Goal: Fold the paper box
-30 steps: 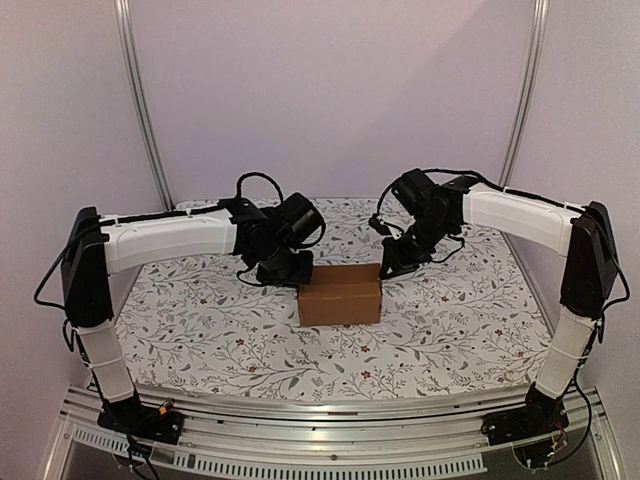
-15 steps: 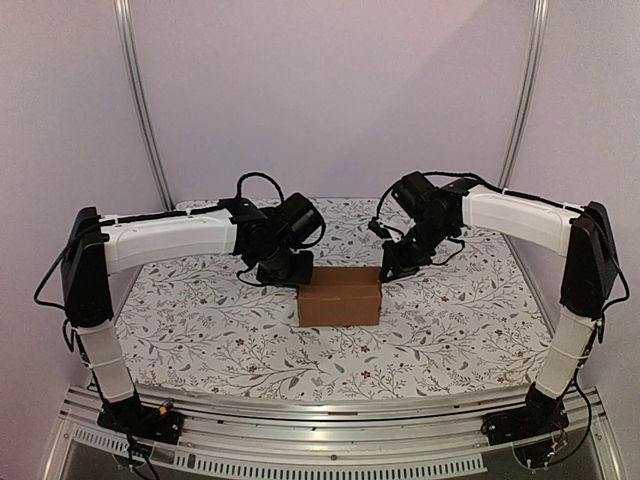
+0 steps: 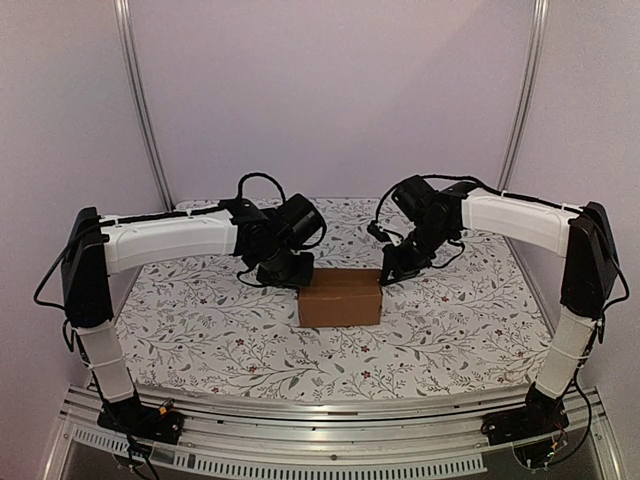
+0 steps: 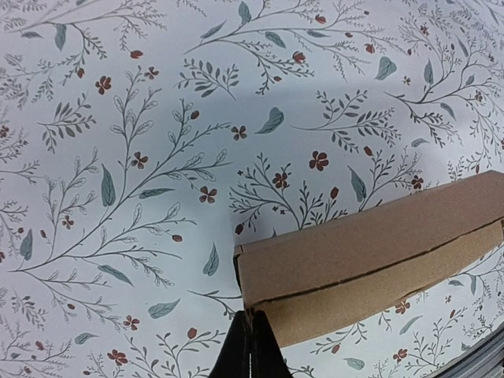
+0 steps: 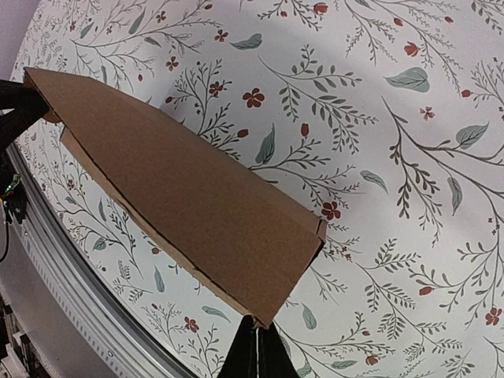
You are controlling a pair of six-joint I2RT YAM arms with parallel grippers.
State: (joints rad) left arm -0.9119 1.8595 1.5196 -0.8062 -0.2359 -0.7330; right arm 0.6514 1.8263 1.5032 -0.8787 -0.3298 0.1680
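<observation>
The paper box (image 3: pixel 340 296) stands closed in the middle of the table, a small oblong of plain brown cardboard. My left gripper (image 3: pixel 299 283) is shut, its tips against the box's upper left corner. In the left wrist view the shut left gripper (image 4: pixel 252 321) touches the box (image 4: pixel 370 252) at the corner, where the lid seam ends. My right gripper (image 3: pixel 383 277) is shut at the box's upper right corner. The right wrist view shows the right gripper (image 5: pixel 257 324) meeting the nearest corner of the box (image 5: pixel 181 197). Neither gripper holds anything between its fingers.
A floral cloth (image 3: pixel 200 320) covers the table. An aluminium rail (image 3: pixel 330 420) runs along the near edge, also seen as the rail (image 5: pixel 71 291) in the right wrist view. Two metal posts (image 3: pixel 140 100) rise at the back corners before pale walls.
The right wrist has barely moved beside the box's right corner. The box and the left arm have not visibly moved.
</observation>
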